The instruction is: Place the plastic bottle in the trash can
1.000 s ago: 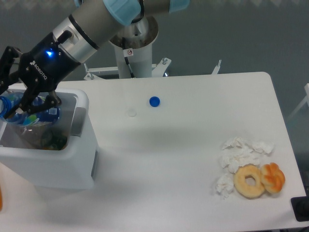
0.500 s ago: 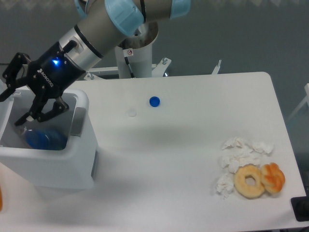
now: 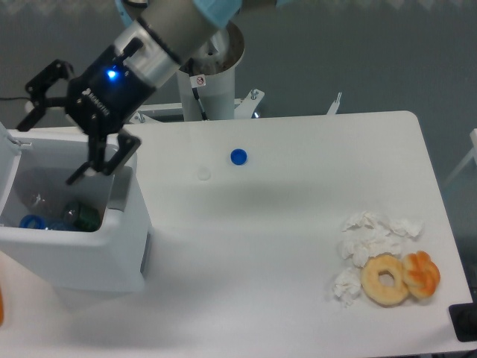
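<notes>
A robot arm's tool [image 3: 57, 128] hangs over the open white trash can [image 3: 112, 253] at the left of the counter [image 3: 298, 224], its two fingers spread wide and empty. The plastic bottle [image 3: 45, 221] lies inside on the can's floor, blue showing. Good practice now: lift straight up, keeping the fingers off the can's rim. A small blue cap [image 3: 238, 156] sits on the counter.
</notes>
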You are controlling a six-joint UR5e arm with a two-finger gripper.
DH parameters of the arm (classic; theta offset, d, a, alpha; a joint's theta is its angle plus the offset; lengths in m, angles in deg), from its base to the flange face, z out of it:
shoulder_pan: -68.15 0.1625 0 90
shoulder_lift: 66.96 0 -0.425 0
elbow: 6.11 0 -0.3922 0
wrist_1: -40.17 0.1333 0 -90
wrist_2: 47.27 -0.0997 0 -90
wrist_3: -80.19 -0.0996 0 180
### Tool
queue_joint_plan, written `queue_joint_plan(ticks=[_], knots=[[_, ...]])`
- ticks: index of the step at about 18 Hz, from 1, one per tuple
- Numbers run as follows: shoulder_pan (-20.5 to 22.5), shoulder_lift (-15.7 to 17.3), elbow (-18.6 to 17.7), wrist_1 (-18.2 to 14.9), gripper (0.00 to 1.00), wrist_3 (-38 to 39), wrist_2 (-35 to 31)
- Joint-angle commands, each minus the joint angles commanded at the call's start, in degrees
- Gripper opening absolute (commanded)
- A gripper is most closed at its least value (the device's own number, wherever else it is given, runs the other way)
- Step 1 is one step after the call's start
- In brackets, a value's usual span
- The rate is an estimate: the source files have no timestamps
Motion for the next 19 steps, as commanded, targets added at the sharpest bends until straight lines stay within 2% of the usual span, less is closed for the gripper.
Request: queue_joint_plan(ticks=[5,7,11,16,19], knots=[[0.2,0.3,-0.2,-0.2,1.0,-3.8,-7.9],[-0.3,1.6,-0.6,-0.3,1.0,-5.2,-12.7],[-0.5,1.9,-2.5,-0.4,1.0,-15.1,-21.5],[-1.1,1.8,-2.7,-5.5,1.0,-28.7,-31.6],[-2.5,2.3,-2.7,-6.9,1.0,-31.4,-34.2]])
